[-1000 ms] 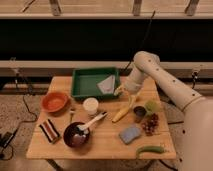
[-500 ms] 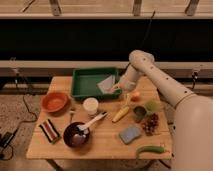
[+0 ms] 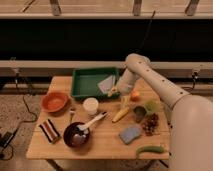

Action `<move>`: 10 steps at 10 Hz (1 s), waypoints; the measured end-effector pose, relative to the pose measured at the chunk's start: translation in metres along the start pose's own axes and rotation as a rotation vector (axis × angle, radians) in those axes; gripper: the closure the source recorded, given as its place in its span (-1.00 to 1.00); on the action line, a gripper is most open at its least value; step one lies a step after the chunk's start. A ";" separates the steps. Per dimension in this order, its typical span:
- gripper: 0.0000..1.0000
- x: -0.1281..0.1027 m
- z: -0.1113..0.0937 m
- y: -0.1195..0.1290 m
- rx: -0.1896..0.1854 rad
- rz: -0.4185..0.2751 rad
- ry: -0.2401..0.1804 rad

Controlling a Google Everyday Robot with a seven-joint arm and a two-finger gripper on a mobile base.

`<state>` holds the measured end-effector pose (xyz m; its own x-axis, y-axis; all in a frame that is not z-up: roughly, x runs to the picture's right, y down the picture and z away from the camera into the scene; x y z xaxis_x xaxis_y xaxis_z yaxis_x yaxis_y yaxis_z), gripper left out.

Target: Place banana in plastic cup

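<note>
Hovering beside the green tray (image 3: pixel 90 95), the tool (image 3: pixel 114 91) overhangs the wooden table (image 3: pixel 105 145)

Yellow banana (image 3: pixel 121 113), lime-green plastic cup (image 3: pixel 151 106) and orange bowl (image 3: pixel 54 108) near the green tray (image 3: pixel 86 83); whitish pincer (image 3: pixel 114 92) at that tray's right edge

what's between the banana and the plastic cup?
The dark metallic cup sits between banana and plastic cup in the camera view. The gripper is up by the green tray's right edge.
</note>
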<state>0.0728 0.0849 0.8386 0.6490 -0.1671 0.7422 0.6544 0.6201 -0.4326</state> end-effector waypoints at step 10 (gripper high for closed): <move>-0.38 0.038 0.014 0.004 0.004 0.022 0.042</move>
<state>0.0950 0.0917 0.8717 0.6790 -0.1850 0.7105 0.6382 0.6269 -0.4467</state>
